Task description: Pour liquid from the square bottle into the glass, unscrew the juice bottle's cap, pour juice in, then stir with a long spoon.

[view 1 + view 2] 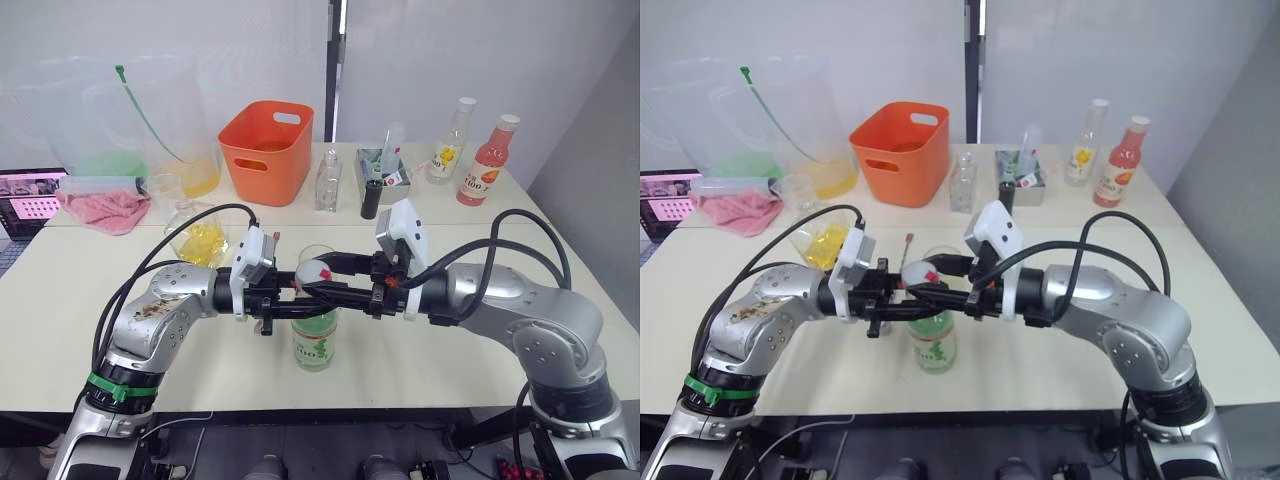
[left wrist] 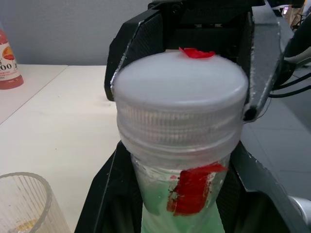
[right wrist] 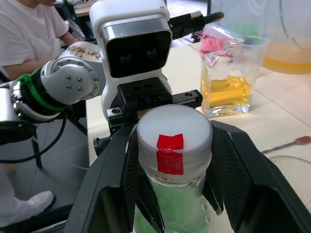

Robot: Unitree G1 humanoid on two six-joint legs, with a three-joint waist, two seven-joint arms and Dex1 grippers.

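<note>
We see the juice bottle [image 1: 314,340] standing upright on the desk [image 1: 80,290], near its front edge, and we place the rest by it. Both arms reach in from either side and meet at its top. The left pincer [image 1: 292,303] is closed on the bottle's neck just under the cap [image 3: 174,141], its fingers [image 3: 133,179] pressed against it on both sides. The right pincer [image 1: 335,283] is closed around the white cap itself — the black fingers [image 2: 131,53] sit against the cap's ribbed side. A red tape mark runs over the cap's top and down its side, and another is on the neck. Just behind the bottle stands the glass [image 1: 318,258], partly hidden by the two pincers. Behind and to the left of the bottle is the square bottle [image 1: 200,240], upright, with yellow liquid in it. In the right eye view the spoon [image 1: 907,250] lies on the desk just behind the bottle, beside the glass; its reddish end and part of its thin handle show. Farther back from the bottle are an orange tub [image 1: 267,150], a small clear bottle [image 1: 327,182] and, off to the right, a pink-red bottle [image 1: 488,162].
</note>
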